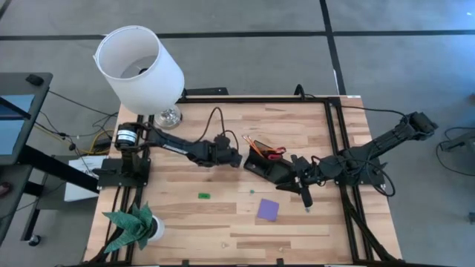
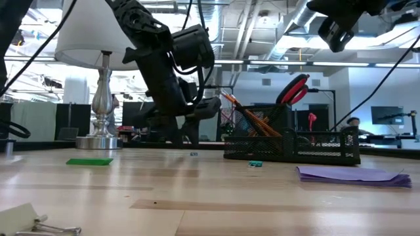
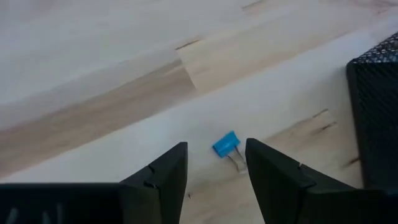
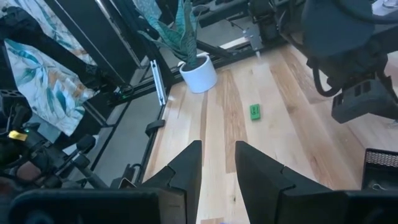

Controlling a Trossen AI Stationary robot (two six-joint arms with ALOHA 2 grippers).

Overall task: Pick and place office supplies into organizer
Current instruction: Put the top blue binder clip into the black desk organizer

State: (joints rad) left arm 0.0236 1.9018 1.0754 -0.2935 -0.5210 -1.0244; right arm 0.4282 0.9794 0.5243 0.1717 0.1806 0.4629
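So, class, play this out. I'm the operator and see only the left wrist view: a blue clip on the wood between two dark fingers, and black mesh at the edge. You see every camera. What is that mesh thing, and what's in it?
Observer: It's the organizer. Red-handled scissors and orange pencils already stand in it, handles up.
Operator: Where is the other arm?
Observer: The right gripper hangs raised on the organizer's far side from your arm, near a purple note pad, with its fingers apart and empty.
Operator: Anything else loose?
Observer: A small green piece lies on the wood, toward the paper plant.
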